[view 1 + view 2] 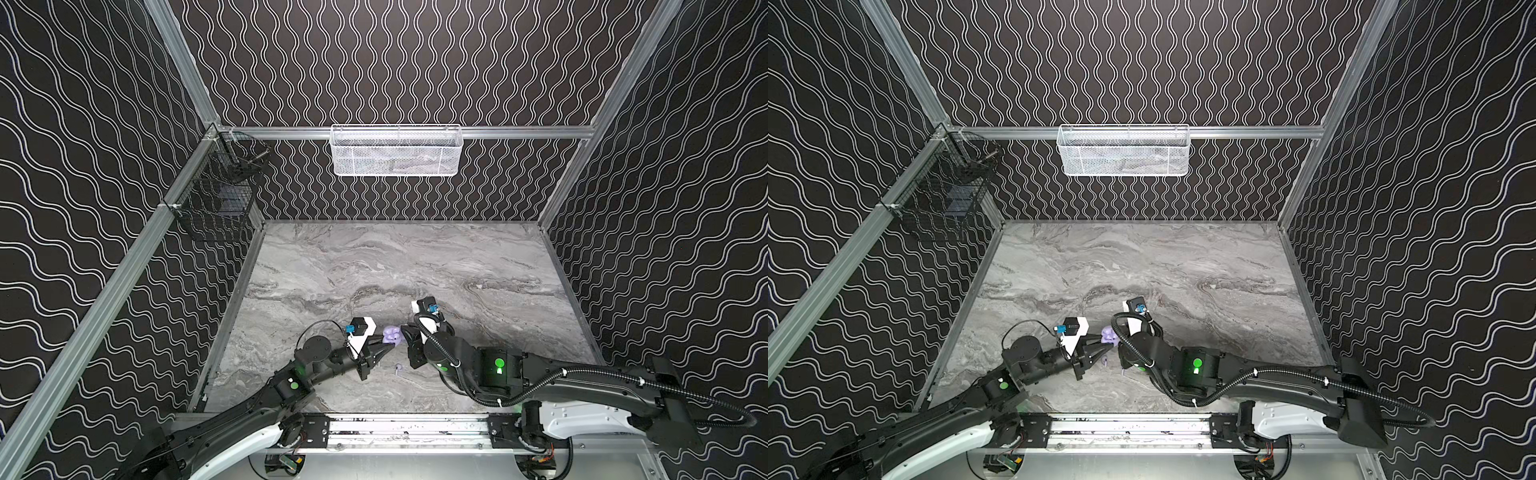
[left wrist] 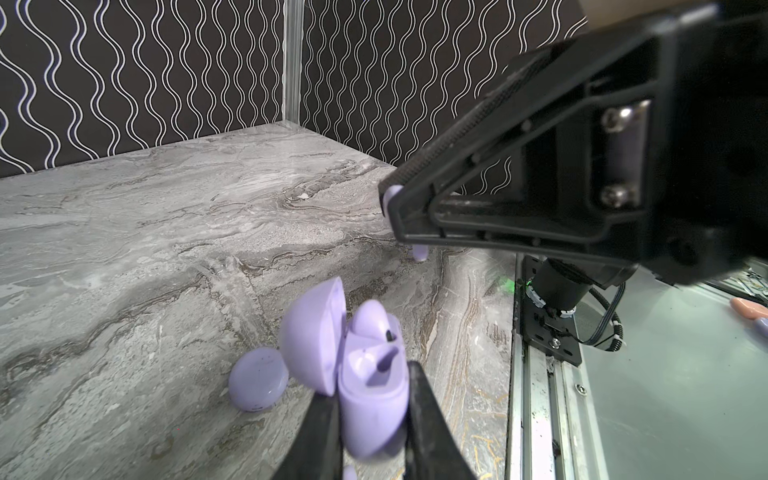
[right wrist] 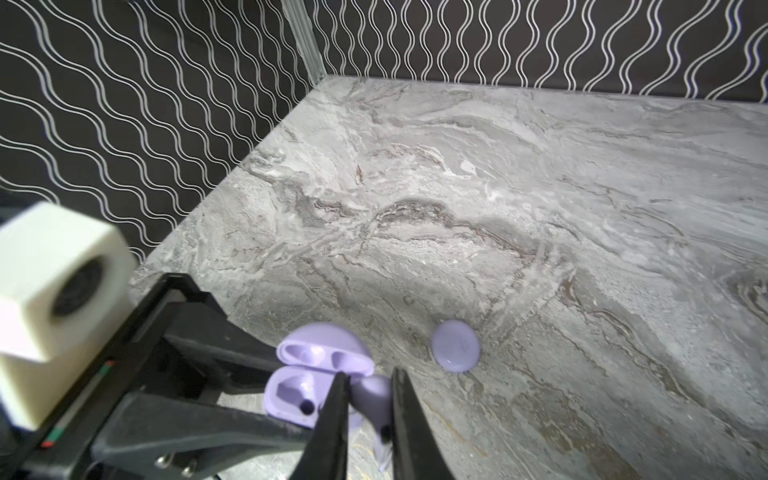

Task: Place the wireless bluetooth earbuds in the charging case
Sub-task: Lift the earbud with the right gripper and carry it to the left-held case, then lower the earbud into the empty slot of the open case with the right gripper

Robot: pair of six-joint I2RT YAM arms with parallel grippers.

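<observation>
Earbuds [image 3: 370, 392]: one in right gripper [image 3: 369, 374], one in the open case, two on table [image 3: 540, 208]; two cases [image 3: 291, 388].

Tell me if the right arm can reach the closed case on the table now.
Probably yes: the closed case lies on the table just past the right gripper, nothing between. Grasping is doubtful, though: the jaws are shut on an earbud.

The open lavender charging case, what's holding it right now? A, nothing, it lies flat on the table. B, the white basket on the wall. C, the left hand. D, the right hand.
C: in the left wrist view the left hand clamps the open charging case by its base, lid swung open.
</observation>
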